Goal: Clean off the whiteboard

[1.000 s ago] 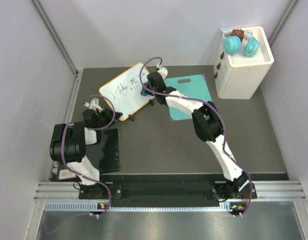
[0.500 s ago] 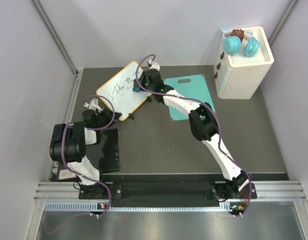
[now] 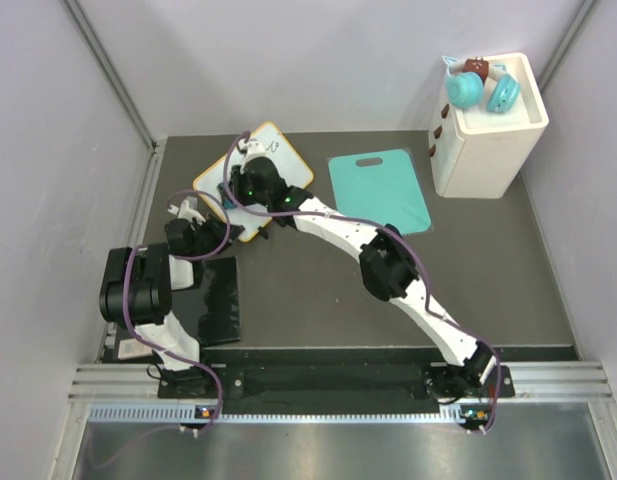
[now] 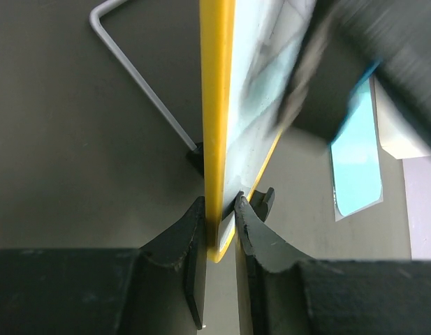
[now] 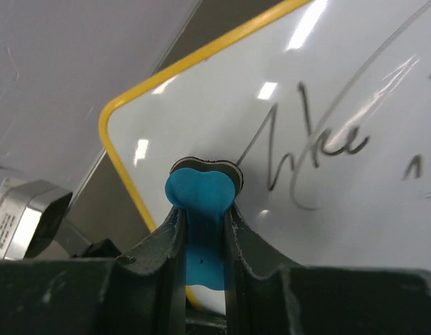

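The whiteboard (image 3: pixel 286 160), white with a yellow-orange frame, stands tilted on a wire stand (image 4: pixel 131 66) at the back left. My left gripper (image 3: pixel 220 235) (image 4: pixel 221 222) is shut on its frame edge (image 4: pixel 216 105) at the lower left corner. A blue eraser (image 5: pixel 201 199) is pinched in my shut right gripper (image 3: pixel 244 181) (image 5: pixel 201 218), its dark pad pressed on the board's face (image 5: pixel 327 91) near the left end. Black handwriting (image 5: pixel 306 160) runs to the right of the eraser. From above, the right wrist covers most of the board's left half.
A teal cutting board (image 3: pixel 379 190) lies flat to the right of the whiteboard. A tall white box (image 3: pixel 486 135) with teal items on top stands at the back right. A black mat (image 3: pixel 214 300) lies beside the left arm's base. Grey walls close both sides.
My right gripper has swept the eraser leftward across the board, from its right end to its left end. The board has turned a little. The left gripper kept its hold.
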Robot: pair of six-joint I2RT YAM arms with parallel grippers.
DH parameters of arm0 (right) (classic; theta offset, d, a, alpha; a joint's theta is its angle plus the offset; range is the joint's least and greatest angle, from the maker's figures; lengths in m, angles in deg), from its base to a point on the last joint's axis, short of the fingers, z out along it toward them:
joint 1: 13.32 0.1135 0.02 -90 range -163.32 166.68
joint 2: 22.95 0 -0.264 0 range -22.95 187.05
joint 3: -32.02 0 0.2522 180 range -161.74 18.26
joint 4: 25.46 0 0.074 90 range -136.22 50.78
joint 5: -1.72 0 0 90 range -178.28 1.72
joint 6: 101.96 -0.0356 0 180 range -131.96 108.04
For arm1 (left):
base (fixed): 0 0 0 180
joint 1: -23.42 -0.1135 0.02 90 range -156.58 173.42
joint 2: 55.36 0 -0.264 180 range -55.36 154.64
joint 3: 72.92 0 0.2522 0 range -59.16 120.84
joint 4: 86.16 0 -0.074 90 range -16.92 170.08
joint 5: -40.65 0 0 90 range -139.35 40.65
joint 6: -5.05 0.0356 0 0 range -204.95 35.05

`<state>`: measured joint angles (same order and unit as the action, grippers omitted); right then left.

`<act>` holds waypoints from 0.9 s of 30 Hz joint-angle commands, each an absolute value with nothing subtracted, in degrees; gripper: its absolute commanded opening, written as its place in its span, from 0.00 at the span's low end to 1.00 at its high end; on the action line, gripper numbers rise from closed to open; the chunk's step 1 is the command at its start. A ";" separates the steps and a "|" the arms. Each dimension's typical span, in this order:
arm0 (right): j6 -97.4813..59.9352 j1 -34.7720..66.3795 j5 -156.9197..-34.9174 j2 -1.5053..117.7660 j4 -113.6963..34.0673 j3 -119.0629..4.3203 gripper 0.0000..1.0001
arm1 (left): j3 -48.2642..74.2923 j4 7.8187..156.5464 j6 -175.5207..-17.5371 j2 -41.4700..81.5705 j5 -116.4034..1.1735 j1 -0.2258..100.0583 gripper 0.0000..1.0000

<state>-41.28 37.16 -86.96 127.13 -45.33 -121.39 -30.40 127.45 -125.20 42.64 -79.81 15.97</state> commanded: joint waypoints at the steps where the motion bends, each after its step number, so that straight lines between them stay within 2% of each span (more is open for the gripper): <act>1: -38.33 38.97 -87.75 129.36 -49.24 -123.24 0.00 | -30.94 123.23 -122.05 42.38 -77.75 17.17 0.00; 6: -37.19 38.97 -87.31 127.61 -47.04 -119.03 0.00 | -29.02 117.81 -118.27 41.06 -78.71 20.42 0.00; 20: -40.69 34.67 -89.23 128.66 -44.14 -118.85 0.00 | -34.80 115.41 -118.09 35.71 -83.46 23.24 0.00; 27: -41.93 32.12 -89.16 131.20 -45.19 -120.95 0.00 | -34.55 109.00 -113.34 31.66 -83.63 27.19 0.00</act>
<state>-41.74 34.45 -91.52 127.83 -42.44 -120.50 -32.81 118.16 -119.06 34.60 -75.22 23.25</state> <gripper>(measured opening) 0.183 0.233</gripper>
